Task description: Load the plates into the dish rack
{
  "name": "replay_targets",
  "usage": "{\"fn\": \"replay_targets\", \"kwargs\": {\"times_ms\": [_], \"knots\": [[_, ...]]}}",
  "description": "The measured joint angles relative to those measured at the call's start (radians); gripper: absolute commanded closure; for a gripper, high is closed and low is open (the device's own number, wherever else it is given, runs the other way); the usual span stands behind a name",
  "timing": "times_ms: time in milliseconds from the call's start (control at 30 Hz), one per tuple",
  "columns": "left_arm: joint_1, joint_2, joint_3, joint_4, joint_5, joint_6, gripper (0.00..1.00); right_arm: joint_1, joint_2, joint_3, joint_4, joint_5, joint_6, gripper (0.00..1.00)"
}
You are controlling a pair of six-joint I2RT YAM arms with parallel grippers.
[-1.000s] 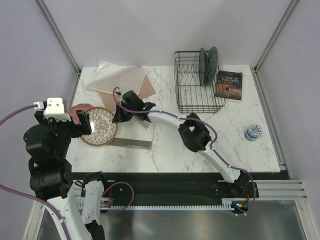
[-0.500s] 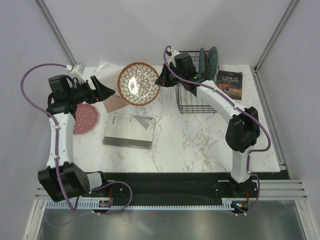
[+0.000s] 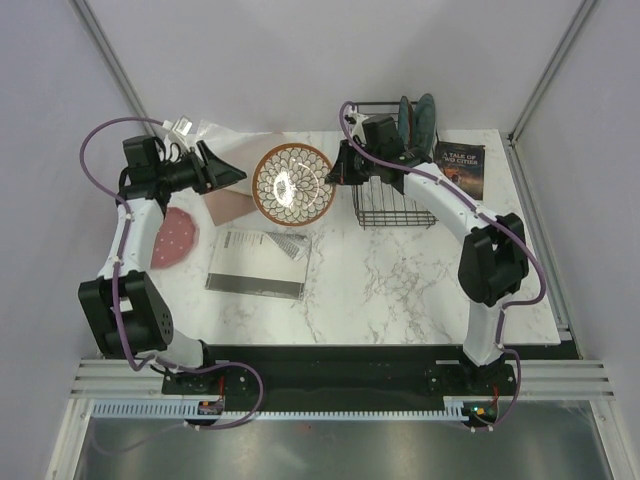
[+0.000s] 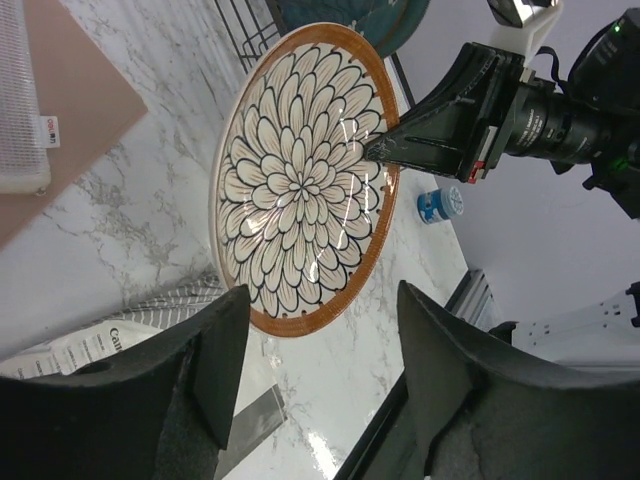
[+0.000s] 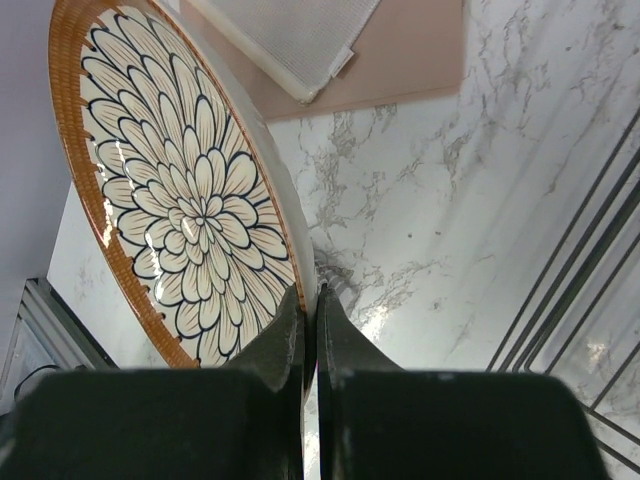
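Top external view: patterned plate (image 3: 292, 183), whitish petals inside a brown rim, hangs in the air between the two arms, just left of the dish rack (image 3: 385, 216) and clear of the counter (image 3: 400, 290). Right gripper (image 3: 336, 175) pinches it at its rack-side rim; on the right wrist view the jaws are clenched thin on that edge, face of the plate to their left. Left gripper (image 3: 240, 177) points at the plate's opposite rim from near by, jaws spread and empty, not touching. Plate face is turned mostly upward, tilted a little toward the left arm. Rack lies to the right of the held plate, directly behind the right wrist. Pair of standing plates (image 3: 414, 120) occupies the rack's far right end on edge; the tines left of them look free. Speckled pink plate (image 3: 175, 238) lies flat on the counter under the left arm, well apart from the rack. Judgement: the right arm is the nearer one. The move turns on carrying the plate rightward over the rack wall and tipping it from face-up to edge-down, parallel with the standing pair, so the rim drops between tines.
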Motion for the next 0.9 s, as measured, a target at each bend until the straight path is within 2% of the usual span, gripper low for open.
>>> {"fn": "replay_targets", "kwargs": {"times_ms": [167, 533, 767, 867, 900], "knots": [[-0.024, 0.072, 0.031, -0.005, 0.001, 0.013, 0.40, 0.002, 0.026, 0.018, -0.001, -0.024, 0.008, 1.00], [-0.036, 0.206, 0.173, -0.082, -0.067, 0.127, 0.38, -0.029, 0.027, 0.024, -0.001, -0.067, 0.025, 1.00], [-0.130, 0.252, 0.190, -0.121, -0.103, 0.200, 0.39, -0.034, 0.027, 0.029, 0.000, -0.079, 0.043, 1.00], [-0.169, 0.277, 0.192, -0.141, -0.117, 0.222, 0.58, -0.032, 0.030, 0.046, 0.001, -0.087, 0.048, 1.00], [-0.179, 0.284, 0.192, -0.143, -0.121, 0.228, 0.70, -0.032, 0.031, 0.051, 0.002, -0.089, 0.051, 1.00]]}}
